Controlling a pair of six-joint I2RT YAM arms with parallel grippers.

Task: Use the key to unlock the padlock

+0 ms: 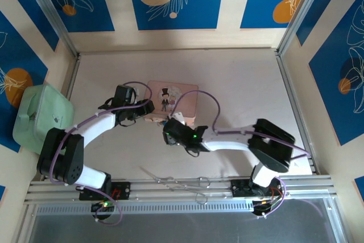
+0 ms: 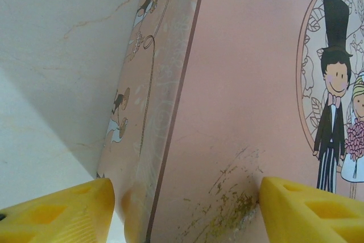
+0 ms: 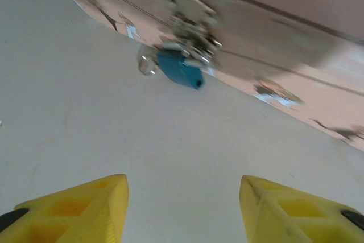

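The padlock (image 3: 181,70), tiny with a blue body, hangs on the silver latch at the front of the pink tin box (image 1: 173,99). A small silver piece (image 3: 147,64) sticks out at the padlock's left end; it is blurred, so I cannot tell whether it is the key. My right gripper (image 3: 183,189) is open over bare table, a short way back from the padlock, with nothing between its fingers. My left gripper (image 2: 185,197) is open astride the box's left edge. One finger (image 2: 62,214) stands beside the side wall, the other (image 2: 310,211) rests on the scratched lid.
A pale green container (image 1: 40,118) sits at the table's left side. Thin silver wire pieces (image 1: 176,181) lie near the front edge, between the arm bases. Aluminium rails (image 1: 182,194) run along the near edge and both sides.
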